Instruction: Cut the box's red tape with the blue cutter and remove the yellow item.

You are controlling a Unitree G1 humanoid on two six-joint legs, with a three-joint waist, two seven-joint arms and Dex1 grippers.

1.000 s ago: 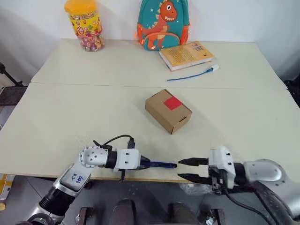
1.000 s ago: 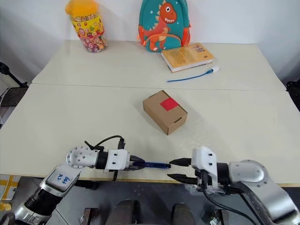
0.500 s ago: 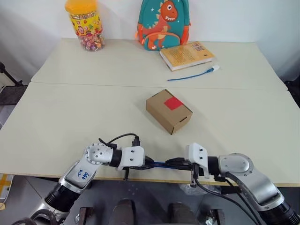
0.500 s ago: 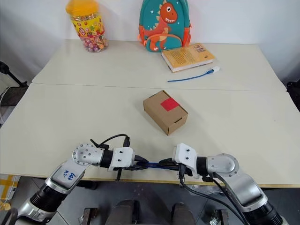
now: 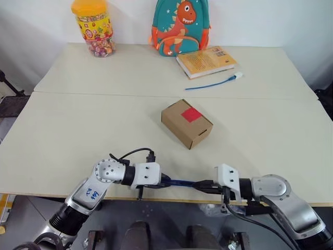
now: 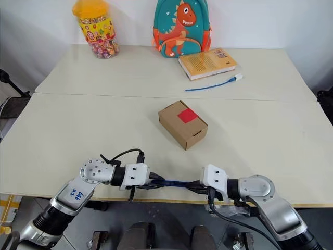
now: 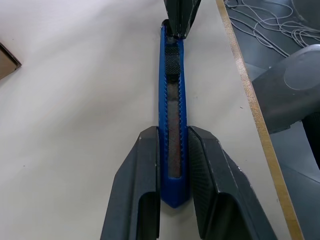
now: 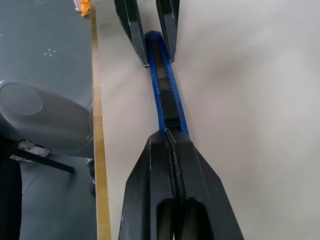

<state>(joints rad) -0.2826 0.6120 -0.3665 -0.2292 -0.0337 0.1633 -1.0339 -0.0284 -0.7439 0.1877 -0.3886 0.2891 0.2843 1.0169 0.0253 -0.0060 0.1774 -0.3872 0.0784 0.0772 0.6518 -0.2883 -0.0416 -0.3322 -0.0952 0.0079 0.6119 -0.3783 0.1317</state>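
Near edge of table: left gripper clamps the butt end of the blue cutter, one finger on each side. Right gripper now shut, its fingertips resting on the cutter's far tip. A second ago it hung open, apart from the tip; since then it has come in and shut. Left gripper unchanged. Cutter lies level along the table edge between the two grippers.

At 12 o'clock from the cutter, mid-table: the box, shut, red tape intact on top. Yellow item not visible. Nothing lies between cutter and box.

Farther, 1 o'clock: thin blue cable, then yellow-orange book. 12 o'clock, far edge: dinosaur backpack. 11 o'clock: candy jar.
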